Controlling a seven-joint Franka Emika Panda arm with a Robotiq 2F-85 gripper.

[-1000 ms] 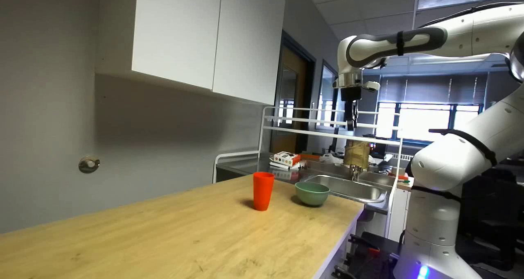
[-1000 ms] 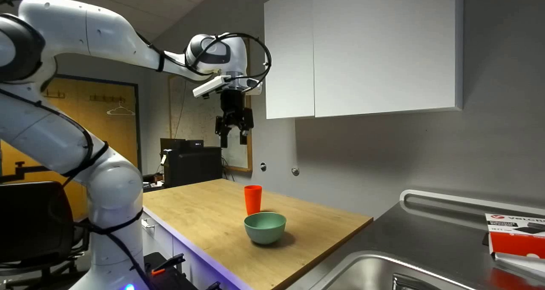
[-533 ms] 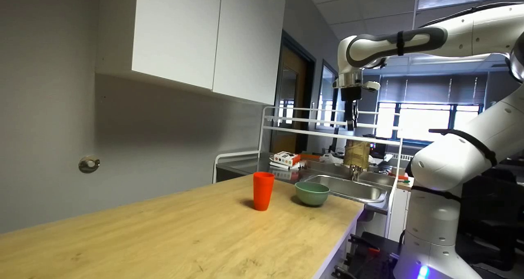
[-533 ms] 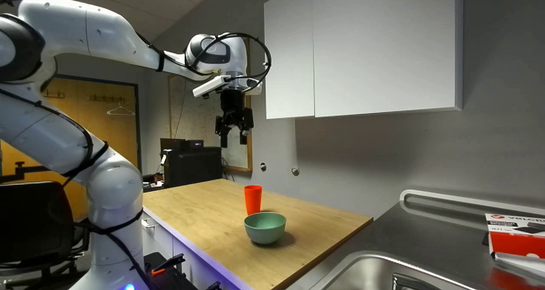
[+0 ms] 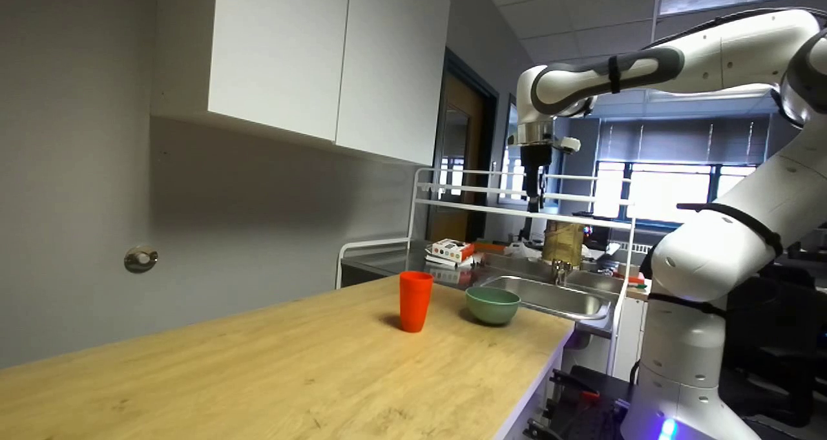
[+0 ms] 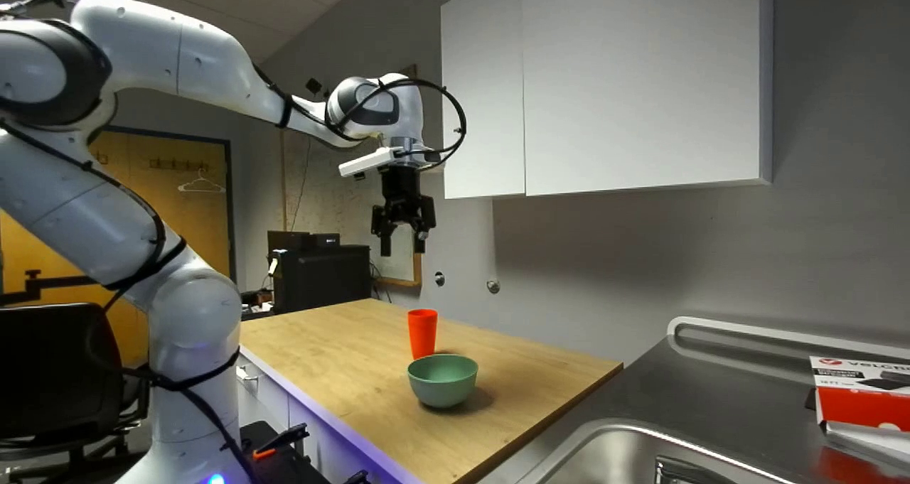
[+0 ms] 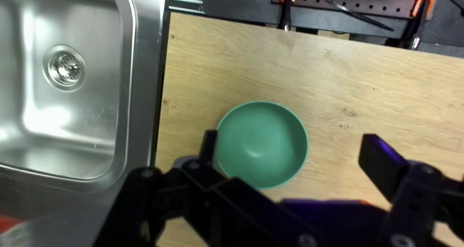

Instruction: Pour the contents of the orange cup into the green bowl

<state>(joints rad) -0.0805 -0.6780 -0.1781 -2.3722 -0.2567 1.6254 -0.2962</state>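
Left of the green bowl (image 5: pixel 493 308) stands the orange cup (image 5: pixel 415 303); the hand (image 6: pixel 403 245) hangs, jaws apart, presumably to straddle it.

A white cabinet (image 5: pixel 294 59) hangs on the wall (image 5: pixel 213 252).

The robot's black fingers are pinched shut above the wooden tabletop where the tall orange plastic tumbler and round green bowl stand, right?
Not shut: the black fingers stand wide apart, as the wrist view shows. They are indeed above the wooden tabletop where the tall orange plastic tumbler and round green bowl stand.
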